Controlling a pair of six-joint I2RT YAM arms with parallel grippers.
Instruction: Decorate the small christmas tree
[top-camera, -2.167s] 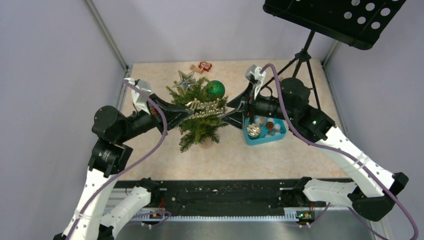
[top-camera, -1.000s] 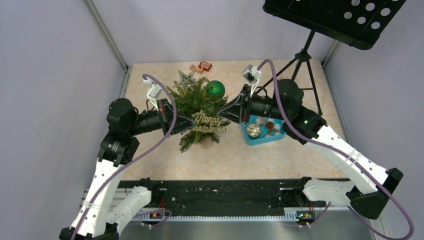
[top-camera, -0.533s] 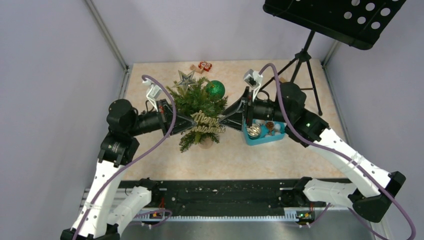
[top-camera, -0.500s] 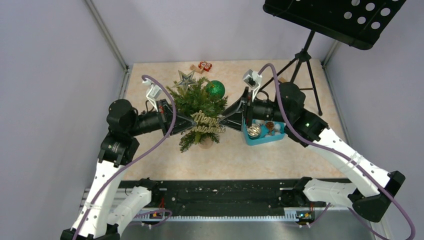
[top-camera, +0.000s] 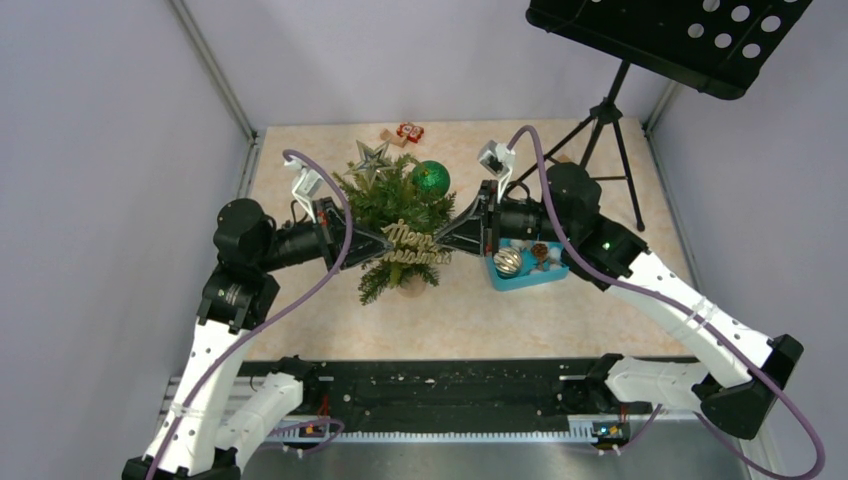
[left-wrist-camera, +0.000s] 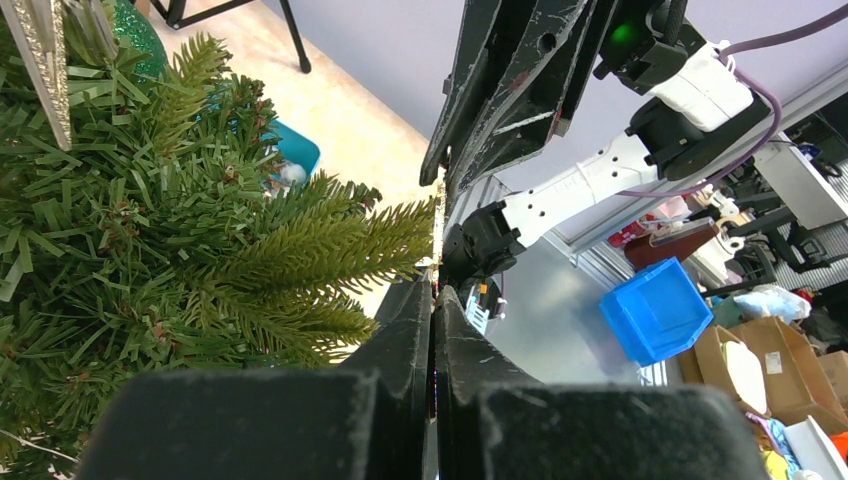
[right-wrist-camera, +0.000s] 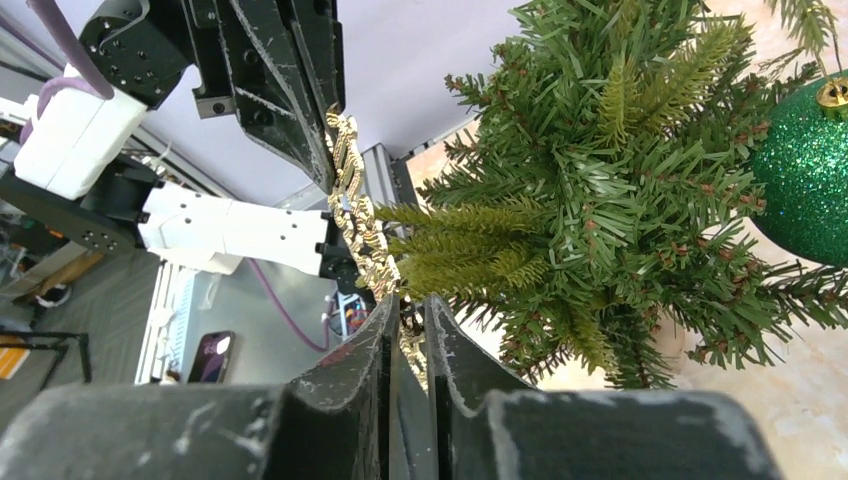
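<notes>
In the middle of the beige marbled tabletop (top-camera: 500, 320) stands the small christmas tree (top-camera: 395, 215), upright on its short brown base, its dark green needle branches filling the left of the left wrist view (left-wrist-camera: 150, 250) and the right of the right wrist view (right-wrist-camera: 600, 180). Across the tree's near face hangs a gold glittery Merry Christmas script sign (top-camera: 415, 243), level and touching the branch tips. The left gripper (top-camera: 388, 247) meets the sign at the tree's left flank, its black fingers (left-wrist-camera: 405, 330) pressed together on the thin gold edge. The right gripper (top-camera: 443, 240) comes in from the tree's right flank, and its fingers (right-wrist-camera: 375, 340) pinch the sign's other end (right-wrist-camera: 355, 200).

A green glitter ball (top-camera: 431, 178) sits high on the tree's far right side, and a silver star (top-camera: 371, 157) is at its far left top. Just to the right of the tree lies a light blue plastic tray (top-camera: 552, 272) holding a few small ornaments. Behind the tree, near the table's far edge, rest small red and brown gift ornaments (top-camera: 403, 132). Well to the right of the tree and behind it stands a black tripod music stand (top-camera: 610, 110).
</notes>
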